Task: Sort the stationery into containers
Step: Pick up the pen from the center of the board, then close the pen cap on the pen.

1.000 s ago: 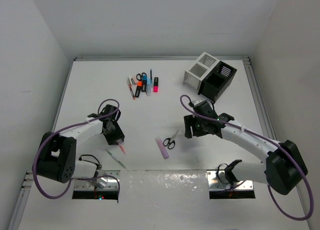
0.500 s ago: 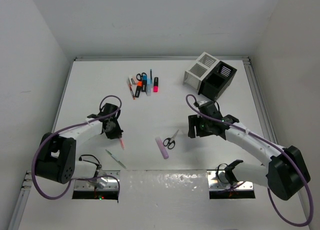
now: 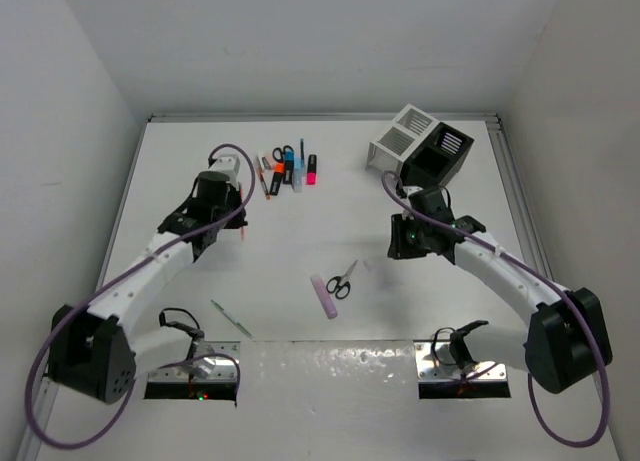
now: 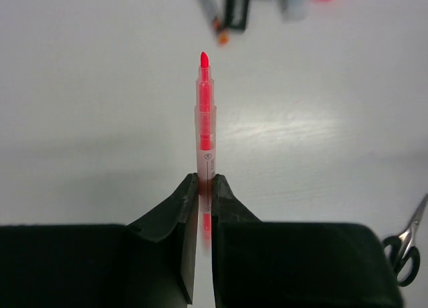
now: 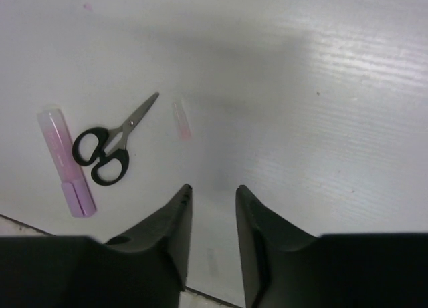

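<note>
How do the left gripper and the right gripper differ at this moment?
The left gripper is shut on a red pen; the right gripper is open and holds nothing. Ahead of the left gripper lies a cluster of pens, while the right gripper's camera shows scissors and a lilac bar off to one side. Both have black fingers and are over the white table.
</note>
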